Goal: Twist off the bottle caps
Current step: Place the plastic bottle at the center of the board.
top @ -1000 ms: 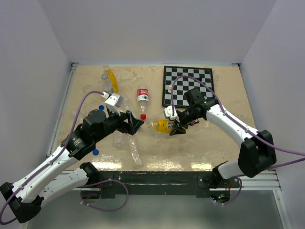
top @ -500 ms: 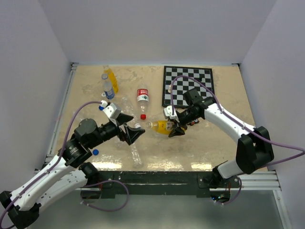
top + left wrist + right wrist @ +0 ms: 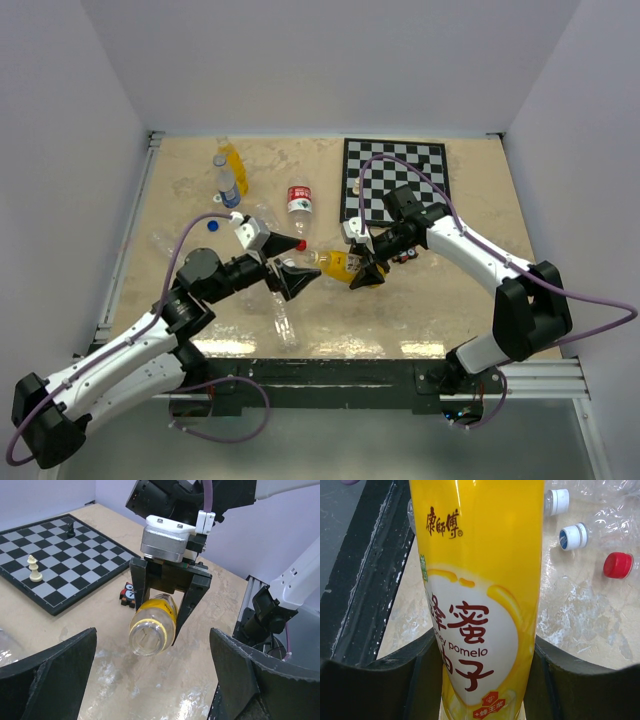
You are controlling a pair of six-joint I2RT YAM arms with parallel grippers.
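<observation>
A yellow honey-pomelo bottle (image 3: 480, 605) hangs level above the table, and my right gripper (image 3: 481, 682) is shut on its body. From above the same bottle (image 3: 338, 263) lies in the right gripper (image 3: 358, 263) with its neck pointing left. Its clear round mouth (image 3: 150, 637) has a yellow ring and no cap on it. My left gripper (image 3: 303, 261) stands wide open just short of that mouth, with nothing between its fingers (image 3: 50, 677). A loose blue cap (image 3: 212, 225) lies on the table. An orange-yellow bottle (image 3: 232, 158) and a blue-labelled clear one (image 3: 228, 181) stand at the back left.
A chessboard (image 3: 395, 180) with a white piece (image 3: 33, 567) and a black piece (image 3: 71, 528) lies at the back right. A red-capped bottle (image 3: 300, 205) and long clear bottles (image 3: 282, 318) lie mid-table. A small toy (image 3: 128, 594) sits beside the board.
My left gripper opened wider, drew back from the bottle's neck, then came forward to it again. The right gripper has kept hold of the yellow bottle without moving.
</observation>
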